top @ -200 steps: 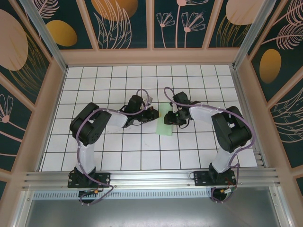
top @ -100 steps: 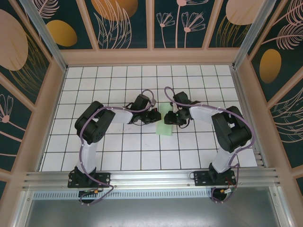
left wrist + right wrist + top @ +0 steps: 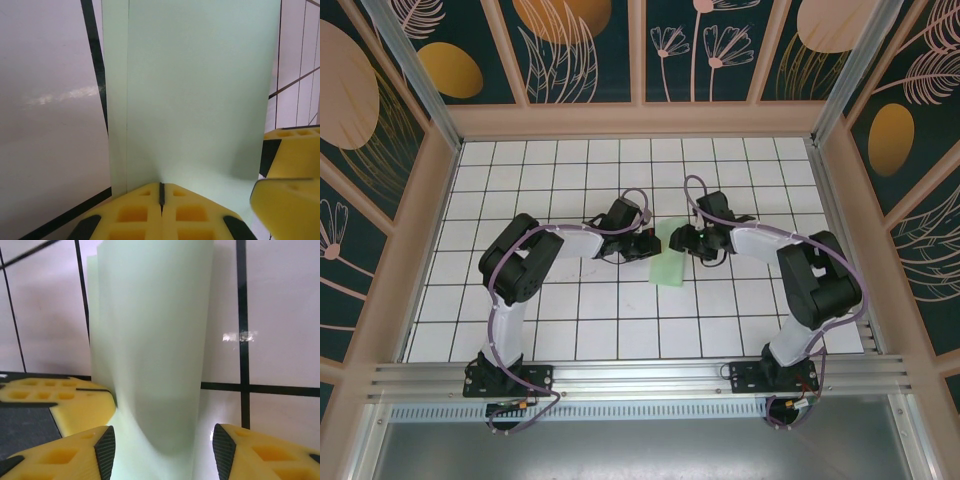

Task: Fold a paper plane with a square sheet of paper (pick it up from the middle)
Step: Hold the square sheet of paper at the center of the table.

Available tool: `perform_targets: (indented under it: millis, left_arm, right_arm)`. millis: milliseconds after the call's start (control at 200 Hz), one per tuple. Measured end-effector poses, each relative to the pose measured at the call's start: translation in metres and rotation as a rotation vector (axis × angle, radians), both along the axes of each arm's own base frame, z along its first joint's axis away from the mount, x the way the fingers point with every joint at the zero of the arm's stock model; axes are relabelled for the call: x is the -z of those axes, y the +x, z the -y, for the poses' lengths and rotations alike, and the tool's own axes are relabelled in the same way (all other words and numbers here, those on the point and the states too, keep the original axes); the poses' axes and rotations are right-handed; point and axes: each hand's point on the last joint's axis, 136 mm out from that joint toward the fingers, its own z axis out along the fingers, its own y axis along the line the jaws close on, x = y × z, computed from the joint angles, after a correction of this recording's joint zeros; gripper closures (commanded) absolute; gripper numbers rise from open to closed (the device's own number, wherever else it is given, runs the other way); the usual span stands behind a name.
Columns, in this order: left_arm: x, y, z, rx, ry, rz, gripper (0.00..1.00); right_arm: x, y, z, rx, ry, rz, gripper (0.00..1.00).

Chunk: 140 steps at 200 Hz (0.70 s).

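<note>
The square sheet of paper [image 3: 669, 260] is pale green and lies folded into a narrow strip at the table's middle. My left gripper [image 3: 649, 246] is shut, with nothing in the slit between its yellow fingertips [image 3: 150, 192]. Those tips press down on the paper [image 3: 200, 85] near its edge. My right gripper [image 3: 680, 240] stands open on the opposite side, and its fingers [image 3: 102, 450] straddle the paper [image 3: 150, 315], which bulges up between them without touching the pads. The right gripper's yellow fingers [image 3: 292, 170] show in the left wrist view. The paper plane is still only this folded sheet.
A white tiled table [image 3: 570, 320] with black grid lines carries the paper. Wooden walls [image 3: 640, 120] close it in at the back and both sides. An aluminium rail [image 3: 640, 378] with both arm bases runs along the near edge.
The left gripper came down onto the paper's edge and stayed there. The right gripper has opened and moved slightly toward the back, and the paper now bulges between its fingers.
</note>
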Motion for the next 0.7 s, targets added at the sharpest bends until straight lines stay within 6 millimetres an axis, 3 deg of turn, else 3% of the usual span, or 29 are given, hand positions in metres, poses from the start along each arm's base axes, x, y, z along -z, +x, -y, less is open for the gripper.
perform_targets:
  millis: [430, 585, 701]
  left_arm:
    - [-0.001, 0.001, 0.001, 0.000, 0.000, 0.001, 1.00]
    - [-0.008, 0.005, -0.002, -0.027, 0.011, 0.023, 0.83]
    - [-0.031, 0.016, -0.008, -0.080, 0.017, 0.088, 0.79]
  right_arm:
    - [0.017, 0.002, 0.002, 0.020, 0.019, -0.065, 0.59]
    - [0.019, 0.003, 0.004, 0.010, 0.002, -0.071, 0.59]
    - [0.020, 0.003, 0.004, 0.002, -0.008, -0.071, 0.57]
